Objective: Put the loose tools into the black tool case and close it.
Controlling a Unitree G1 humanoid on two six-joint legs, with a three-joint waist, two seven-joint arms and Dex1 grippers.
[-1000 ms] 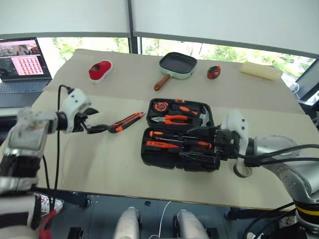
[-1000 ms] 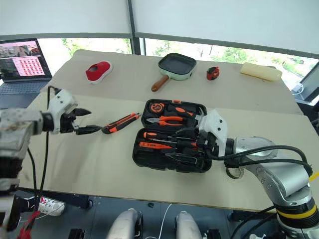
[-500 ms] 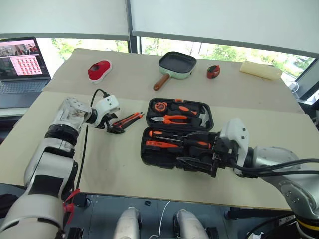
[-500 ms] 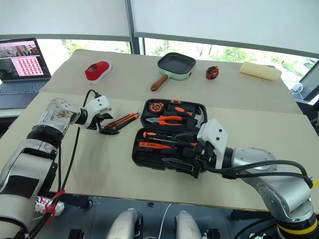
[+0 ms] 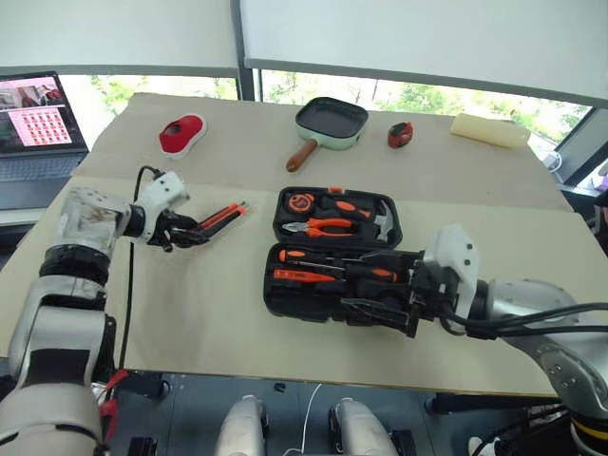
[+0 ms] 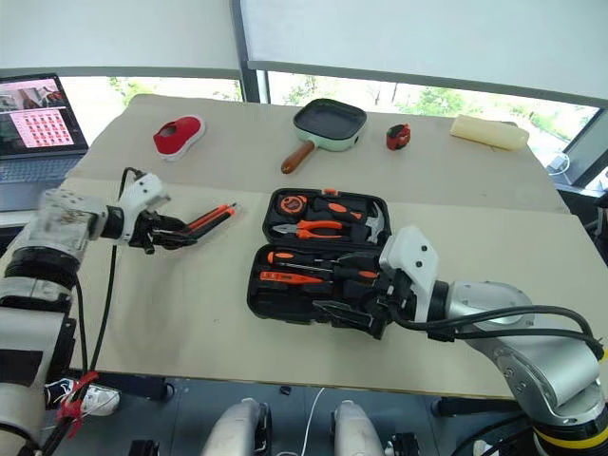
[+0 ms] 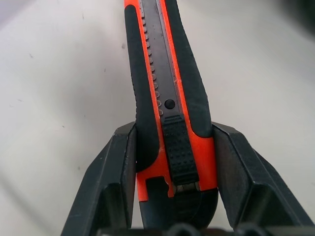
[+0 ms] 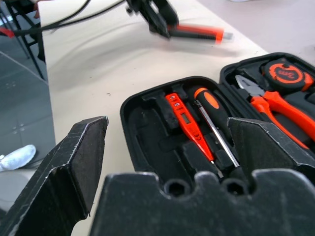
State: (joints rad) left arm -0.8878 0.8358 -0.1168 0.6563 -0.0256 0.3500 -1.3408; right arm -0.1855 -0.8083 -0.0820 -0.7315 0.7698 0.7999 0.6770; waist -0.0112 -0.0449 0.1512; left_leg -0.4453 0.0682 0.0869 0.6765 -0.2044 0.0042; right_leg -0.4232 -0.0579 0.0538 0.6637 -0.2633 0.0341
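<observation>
Knife (image 7: 165, 113) sits between your left gripper's (image 5: 180, 233) fingers (image 7: 115, 182), clamped at its tail end, its long axis running on past the fingertips toward the case (image 5: 332, 256). You'll find the open case lying to that hand's right. Your right gripper (image 5: 404, 294) hovers spread wide and empty over the case's near edge.

Beige table (image 5: 237, 313) beneath blinded windows (image 5: 399, 95)
</observation>
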